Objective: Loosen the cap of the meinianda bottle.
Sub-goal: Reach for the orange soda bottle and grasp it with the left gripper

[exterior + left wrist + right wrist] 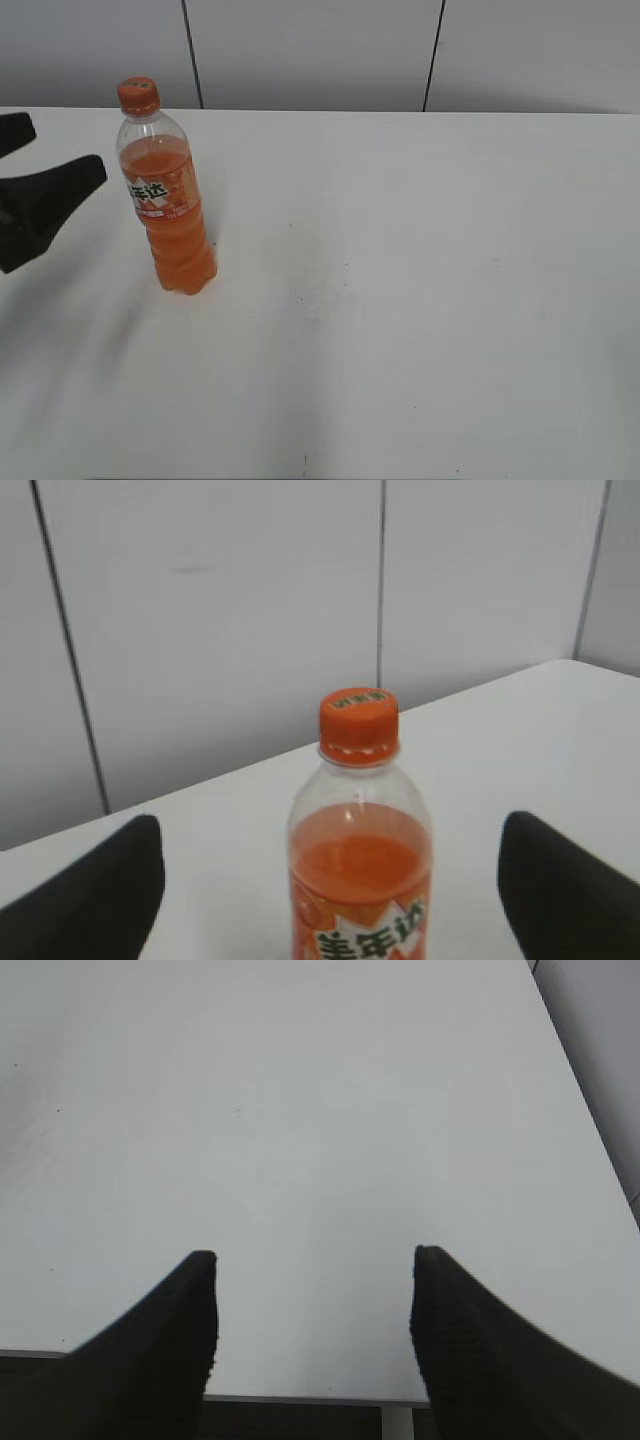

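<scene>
The meinianda bottle [168, 210] stands upright on the white table [400, 300] at the left, with orange drink and an orange label. Its orange cap [138, 95] is on the neck. In the left wrist view the bottle [360, 880] and cap [358, 723] sit centred between the two black fingers. My left gripper [55, 150] is open, just left of the bottle and apart from it; it also shows in the left wrist view [330, 880]. My right gripper [313, 1260] is open and empty over the table's front edge; it is out of the exterior view.
A grey panelled wall [320, 50] with dark seams runs behind the table. The table's front edge [300, 1398] shows in the right wrist view, with a dark drop below it.
</scene>
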Available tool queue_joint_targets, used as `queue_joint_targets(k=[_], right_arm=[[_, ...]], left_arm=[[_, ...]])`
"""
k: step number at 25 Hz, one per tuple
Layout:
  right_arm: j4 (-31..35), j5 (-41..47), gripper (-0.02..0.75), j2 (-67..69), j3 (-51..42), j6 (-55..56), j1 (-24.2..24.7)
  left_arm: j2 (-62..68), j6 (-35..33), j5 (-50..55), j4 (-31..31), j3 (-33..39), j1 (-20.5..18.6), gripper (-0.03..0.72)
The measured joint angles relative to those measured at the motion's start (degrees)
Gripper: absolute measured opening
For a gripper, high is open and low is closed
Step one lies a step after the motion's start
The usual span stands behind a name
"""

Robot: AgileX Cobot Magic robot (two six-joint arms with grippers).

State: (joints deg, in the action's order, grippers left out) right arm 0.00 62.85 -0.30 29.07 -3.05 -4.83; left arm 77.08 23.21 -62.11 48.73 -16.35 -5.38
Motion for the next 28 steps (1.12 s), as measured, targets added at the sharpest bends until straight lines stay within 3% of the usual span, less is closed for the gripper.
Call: queue_joint_targets(k=[3,6,13,20,28], right_arm=[[0.5,0.0,0.461,0.0,0.0,0.0,0.0],[0.0,0.0,0.461,0.0,0.0,0.0,0.0],[0.0,0.0,0.461,0.0,0.0,0.0,0.0],[0.0,0.0,0.461,0.0,0.0,0.1,0.0],[0.5,0.0,0.461,0.0,0.0,0.0,0.0]], left_arm=[[7.3,2.0,-5.3,10.0,-1.0,-5.4,0.603],[13.5,3.5,-6.3,18.6,-4.3,-8.0,0.593],[25.3,-0.7,-6.7,20.6,-9.3,-8.6,0.591],[34.4,3.7,-6.8,38.9,-20.7,-10.6,0.591],[42.7,7.2,-6.8,45.5,-32.5,-9.5,0.591]])
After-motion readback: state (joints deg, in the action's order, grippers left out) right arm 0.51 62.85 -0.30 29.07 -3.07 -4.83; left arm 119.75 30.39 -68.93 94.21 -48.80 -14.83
